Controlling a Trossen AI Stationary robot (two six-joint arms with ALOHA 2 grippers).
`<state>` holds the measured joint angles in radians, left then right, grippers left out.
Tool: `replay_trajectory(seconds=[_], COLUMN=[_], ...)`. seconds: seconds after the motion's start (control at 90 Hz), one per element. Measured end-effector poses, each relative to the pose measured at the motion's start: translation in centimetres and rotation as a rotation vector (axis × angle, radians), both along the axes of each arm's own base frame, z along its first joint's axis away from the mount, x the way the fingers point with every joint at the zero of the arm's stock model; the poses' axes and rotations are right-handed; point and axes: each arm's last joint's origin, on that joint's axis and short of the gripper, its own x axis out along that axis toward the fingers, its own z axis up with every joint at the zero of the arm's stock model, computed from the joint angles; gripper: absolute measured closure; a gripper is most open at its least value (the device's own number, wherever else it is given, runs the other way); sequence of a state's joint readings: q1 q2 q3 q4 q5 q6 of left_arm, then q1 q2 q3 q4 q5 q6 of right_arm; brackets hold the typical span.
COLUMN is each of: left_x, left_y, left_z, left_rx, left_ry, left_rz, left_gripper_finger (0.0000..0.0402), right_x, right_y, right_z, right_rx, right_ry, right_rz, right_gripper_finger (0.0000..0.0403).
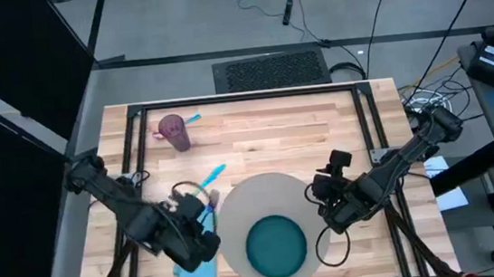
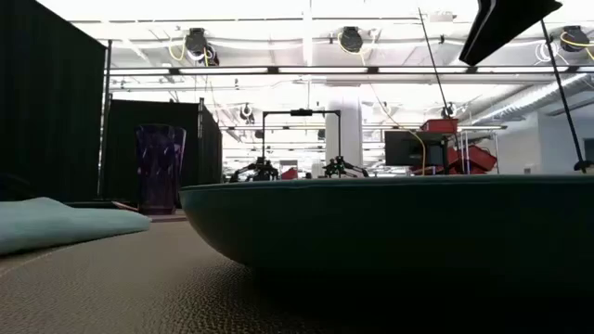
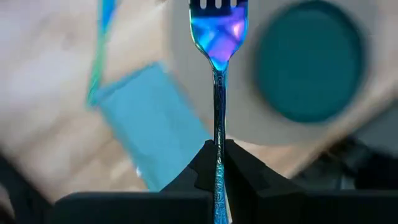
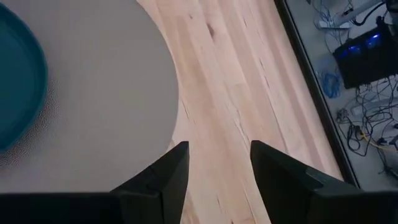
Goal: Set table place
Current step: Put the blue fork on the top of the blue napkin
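Observation:
The grey round placemat point(image 1: 267, 200) lies on the wooden table point(image 1: 274, 136) near its front edge, with a dark teal plate point(image 1: 275, 245) resting on it. My left gripper point(image 1: 196, 225) is at the mat's left side, above a folded blue napkin point(image 3: 149, 124), and is shut on an iridescent blue fork point(image 3: 217, 37). My right gripper point(image 4: 217, 165) stands open at the mat's right edge point(image 4: 174, 112), nothing between its fingers. The low view shows the plate point(image 2: 390, 223) close up on the mat point(image 2: 139, 288). My left gripper pinches the fork's thin handle point(image 3: 217, 134) between its two fingers, with the handle running along the fingers. The tines point(image 3: 217, 5) point away from the gripper. The fork's head shows in front of the placemat's edge, with the napkin beside it.
A purple cup point(image 1: 174, 132) stands at the far left, a blue utensil point(image 1: 192, 118) beside it. Another blue utensil point(image 1: 214, 173) lies on the wood left of the mat. Bare wood lies beyond the mat toward the table's far edge and on the right point(image 4: 249, 74).

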<state>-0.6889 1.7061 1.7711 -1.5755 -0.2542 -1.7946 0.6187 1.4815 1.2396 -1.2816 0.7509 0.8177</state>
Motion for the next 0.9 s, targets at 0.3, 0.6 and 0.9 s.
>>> replay_trajectory(seconds=[0.3,0.6,0.9], left_x=[-1.2,-0.5,0.2], left_y=[-1.4,-0.2,1.4], left_z=[-6.4,-12.2,-15.8], left_rx=[-0.067,-0.116,-0.165], left_ry=[0.129,0.175,0.152], left_rz=[0.289,0.295,0.259], left_gripper_finger=[0.0401,0.0401,0.0401], right_x=[-0.3,0.1,0.0], right_y=[0.7,1.2,1.3], right_z=[0.0,-0.1,-0.1], right_rx=[0.029,0.081,0.106], right_ry=[0.005,0.005,0.023], right_rz=[0.028,0.077,0.084], right_gripper_finger=[0.0245,0.0245,0.0245])
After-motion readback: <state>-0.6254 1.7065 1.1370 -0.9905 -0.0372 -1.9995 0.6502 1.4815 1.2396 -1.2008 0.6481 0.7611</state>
